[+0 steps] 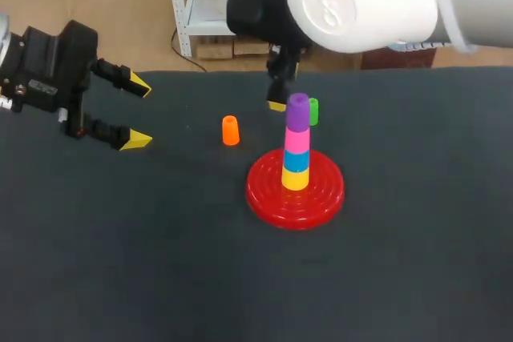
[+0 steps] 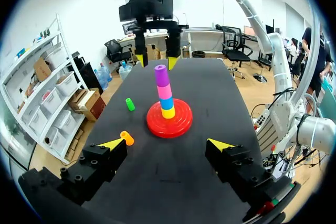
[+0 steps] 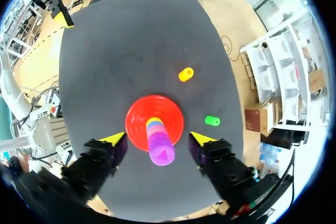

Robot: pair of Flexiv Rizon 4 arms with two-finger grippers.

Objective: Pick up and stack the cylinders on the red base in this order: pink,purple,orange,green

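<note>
**Purple on; orange next**

Head: logged purple (image 1: pixel 298 110) atop pink (image 1: pixel 296 140) in stack on base (image 1: pixel 272 198). Orange (image 1: pixel 230 130) and green (image 1: pixel 313 110) loose on table (image 1: pixel 401 262), apart from stack.

Left wrist: saw left gripper (image 2: pixel 167 144) spread, empty, parked well back, likely to keep clear.

Right wrist: found right gripper (image 3: pixel 157 139) spread astride purple, touching nothing; judged free to lift away for orange.

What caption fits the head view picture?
Purple cylinder tops the stack on the red base, open right gripper above; orange cylinder and green cylinder wait nearby.
</note>
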